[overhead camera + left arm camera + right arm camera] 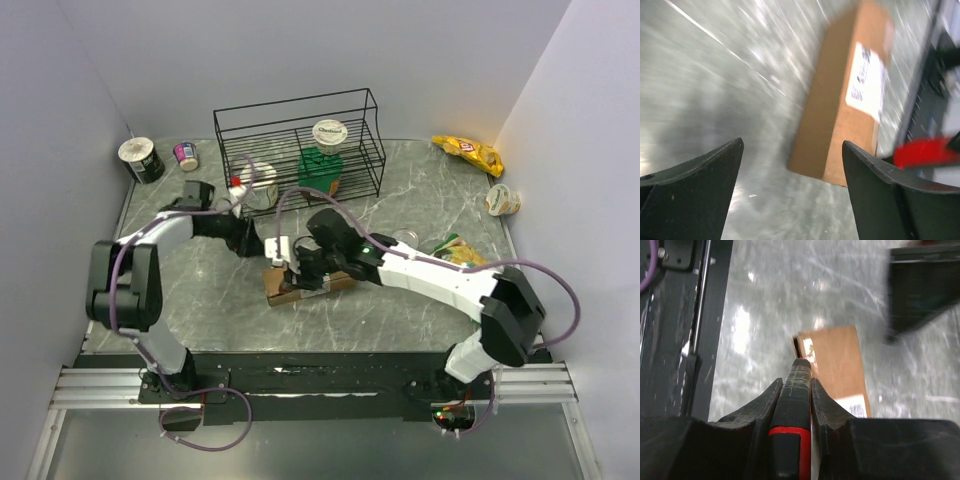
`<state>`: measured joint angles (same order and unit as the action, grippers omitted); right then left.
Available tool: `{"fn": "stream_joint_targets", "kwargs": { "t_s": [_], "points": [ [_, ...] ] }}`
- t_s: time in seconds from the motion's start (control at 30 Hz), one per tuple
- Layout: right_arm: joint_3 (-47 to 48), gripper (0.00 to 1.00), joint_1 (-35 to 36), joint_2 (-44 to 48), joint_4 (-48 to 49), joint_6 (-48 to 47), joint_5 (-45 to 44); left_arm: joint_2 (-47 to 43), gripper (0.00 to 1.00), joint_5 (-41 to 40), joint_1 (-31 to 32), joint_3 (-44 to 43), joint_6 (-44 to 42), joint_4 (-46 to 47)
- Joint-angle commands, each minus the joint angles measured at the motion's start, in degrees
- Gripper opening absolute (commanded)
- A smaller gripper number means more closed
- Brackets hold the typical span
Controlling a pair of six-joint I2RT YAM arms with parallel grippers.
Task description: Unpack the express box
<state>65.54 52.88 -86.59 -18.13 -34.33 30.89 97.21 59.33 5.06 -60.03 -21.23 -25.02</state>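
Fingers of the right gripper point(796, 382) pinch a slim black-and-red tool point(796, 407), its tip at the end edge of the express box point(835, 360). The long, matte brown carton lies flat mid-table, nearer the near edge, white label up. Beside that same end, the left gripper point(792, 145) hangs with jaws spread wide over bare, glossy marble table point(200, 300).

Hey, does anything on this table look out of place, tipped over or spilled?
Nothing looks spilled or damaged. One cup at far right lies tipped on its side. The box lies flat, with the tip of the tool in the right gripper at its end.
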Motion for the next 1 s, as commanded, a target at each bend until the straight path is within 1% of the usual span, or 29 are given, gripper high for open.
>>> {"fn": "stream_joint_targets", "kwargs": {
  "t_s": [0.0, 0.07, 0.23, 0.4, 0.47, 0.6, 0.7, 0.97],
  "points": [
    [7.58, 0.0, 1.69, -4.98, 6.87, 4.87, -0.66, -9.22, 0.86, -2.02, -3.12, -3.07, 10.33, 11.21],
    [10.55, 0.0, 1.87, -6.92, 7.93, 5.41, -1.19, -10.8, 0.87, -2.2, -4.0, -3.69, 10.86, 10.96],
    [15.58, 0.0, 2.05, -12.64, 12.23, 5.41, -2.94, -11.69, 0.86, -2.64, -4.44, -4.31, 9.1, 5.69],
    [20.41, 0.0, 1.52, -16.94, 12.51, 3.3, -6.19, -15.46, 0.87, -4.31, -4.53, -2.02, 11.12, 7.7],
    [21.56, 0.0, 0.04, -16.69, 11.01, 4.09, -5.33, -16.61, 0.87, -5.1, -4.53, -1.76, 11.83, 8.31],
    [19.28, 0.0, -1.73, -11.78, 10.31, 5.5, -4.97, -18.02, 0.87, -7.21, -4.53, 0.52, 14.9, 10.95],
    [16.12, 0.0, -1.91, -8.7, 10.13, 5.76, -4.79, -17.32, 0.87, -7.39, -4.53, 2.28, 15.87, 13.15],
    [9.17, 0.0, -0.68, -5.17, 12.07, 9.19, -11.55, -8.36, 0.86, -6.33, -4.01, 2.64, 16.4, 15.26]
  ]
}}
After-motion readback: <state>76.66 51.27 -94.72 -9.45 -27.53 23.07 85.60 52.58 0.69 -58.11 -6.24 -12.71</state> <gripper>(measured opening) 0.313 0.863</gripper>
